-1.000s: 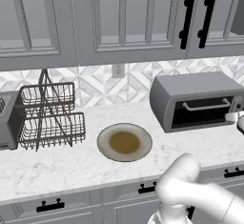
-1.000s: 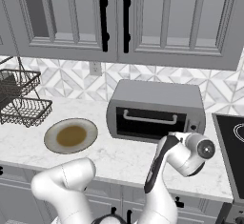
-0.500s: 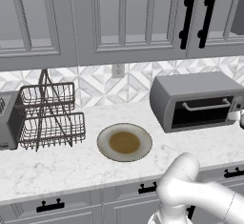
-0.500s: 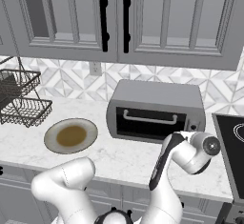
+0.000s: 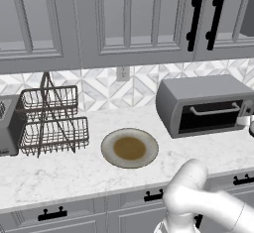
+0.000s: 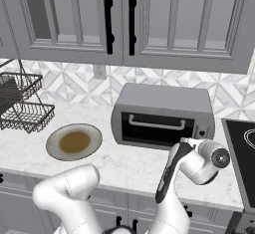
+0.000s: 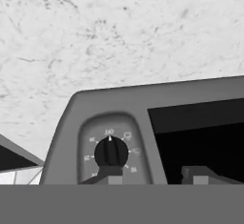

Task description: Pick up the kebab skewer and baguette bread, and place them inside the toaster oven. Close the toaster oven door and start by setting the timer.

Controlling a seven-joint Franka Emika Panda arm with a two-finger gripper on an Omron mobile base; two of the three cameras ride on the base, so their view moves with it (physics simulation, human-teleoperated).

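White speckled marble counter point(image 5: 64, 170) runs under grey panelled cabinets and a diamond-tiled backsplash. On it stand one grey metal toaster oven point(image 6: 163, 116) with its dark glass toaster oven door point(image 6: 157, 129) shut, one round grey plate with a brown centre point(image 5: 130, 148), one dark wire dish rack with two tiers point(image 5: 49, 120), and one grey slot toaster point(image 5: 7, 125) at the far left edge. Right base view adds a black stovetop point(image 6: 243, 153) to the right of the oven, which the left base view does not reach; the left view alone gives the slot toaster. Hand view is rolled, counter above, and shows one round black timer knob point(image 7: 111, 152) with pale numerals around it on the oven's grey control panel. Gripper point(image 7: 151, 178) sits right at that panel: one dark fingertip touches the knob's lower edge, the other stands apart over the black glass. The jaws do not clamp the knob
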